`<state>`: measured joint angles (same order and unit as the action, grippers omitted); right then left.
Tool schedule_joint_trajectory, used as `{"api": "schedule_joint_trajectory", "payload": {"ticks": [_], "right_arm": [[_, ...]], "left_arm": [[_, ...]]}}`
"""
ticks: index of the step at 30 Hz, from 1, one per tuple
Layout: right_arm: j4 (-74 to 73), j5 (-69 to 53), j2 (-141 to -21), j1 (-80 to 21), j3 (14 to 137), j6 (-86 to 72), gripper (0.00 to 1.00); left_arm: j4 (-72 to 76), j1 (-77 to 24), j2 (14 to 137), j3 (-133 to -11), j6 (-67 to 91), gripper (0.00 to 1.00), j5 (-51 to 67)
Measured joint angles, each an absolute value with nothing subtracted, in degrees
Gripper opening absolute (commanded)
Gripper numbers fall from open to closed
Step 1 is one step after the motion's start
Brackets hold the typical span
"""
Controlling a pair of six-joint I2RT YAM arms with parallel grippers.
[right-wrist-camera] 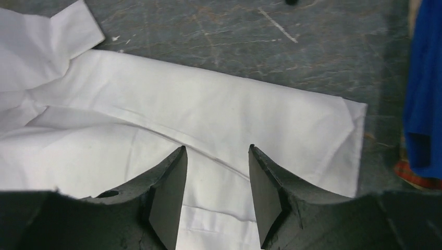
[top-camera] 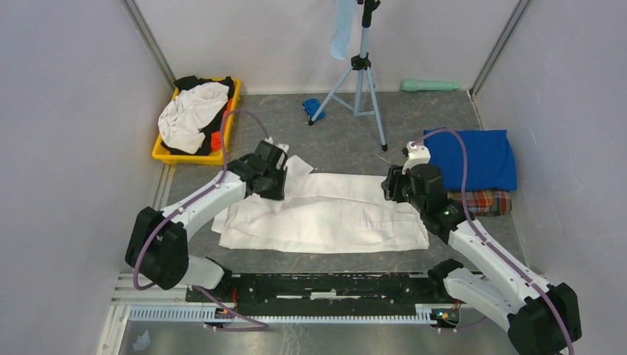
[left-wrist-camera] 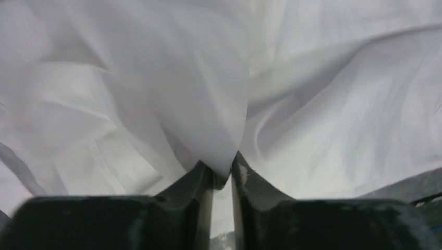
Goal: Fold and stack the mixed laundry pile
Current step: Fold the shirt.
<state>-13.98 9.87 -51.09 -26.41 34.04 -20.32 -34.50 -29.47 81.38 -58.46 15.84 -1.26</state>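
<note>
A large white shirt [top-camera: 325, 211] lies partly folded in a long band across the table's middle. My left gripper [top-camera: 275, 183] is at its far left part and is shut on a pinch of the white shirt [left-wrist-camera: 208, 94]. My right gripper [top-camera: 392, 188] is open and empty just above the shirt's right end; the white shirt [right-wrist-camera: 219, 114] lies flat under its fingers. A folded royal-blue T-shirt [top-camera: 473, 157] and the red-green plaid cloth [top-camera: 482, 201] lie at the right. More white, black and orange laundry [top-camera: 191, 115] fills a yellow bin [top-camera: 164, 154] at the back left.
A tripod [top-camera: 360, 78] stands at the back centre with a pale-blue cloth [top-camera: 341, 28] hanging from it. A small bright-blue object [top-camera: 313, 108] lies by a tripod leg. A pale-green roll [top-camera: 430, 85] lies at the back wall. The blue T-shirt's edge [right-wrist-camera: 422, 88] is close on the right.
</note>
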Motion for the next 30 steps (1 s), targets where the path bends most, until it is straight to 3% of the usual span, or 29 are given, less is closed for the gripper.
{"api": "schedule_joint_trajectory", "payload": {"ticks": [2, 5, 10, 21, 30], "right_arm": [[-10.4, 5.5, -52.3, -26.4, 32.6, -20.4, 0.59], [-5.4, -1.6, -57.1, -26.9, 31.6, -20.3, 0.62], [0.9, -8.6, -67.4, -29.9, 33.1, -20.3, 0.62], [4.4, -15.4, -101.4, -33.0, 63.8, -21.3, 0.65], [-3.1, -16.1, -124.4, -33.6, 88.6, -22.8, 0.66]], "left_arm": [[-35.4, -30.1, 79.7, -53.5, 17.1, 0.56, 0.2], [-38.0, -30.7, 75.3, -48.0, 19.5, 0.78, 1.6], [-40.9, -30.7, 64.7, -47.0, 20.8, 0.98, 1.5], [-41.9, -30.7, 41.6, -47.2, 20.5, 1.00, -4.2], [-41.9, -30.7, 40.0, -46.8, 20.5, 1.00, -7.5]]}}
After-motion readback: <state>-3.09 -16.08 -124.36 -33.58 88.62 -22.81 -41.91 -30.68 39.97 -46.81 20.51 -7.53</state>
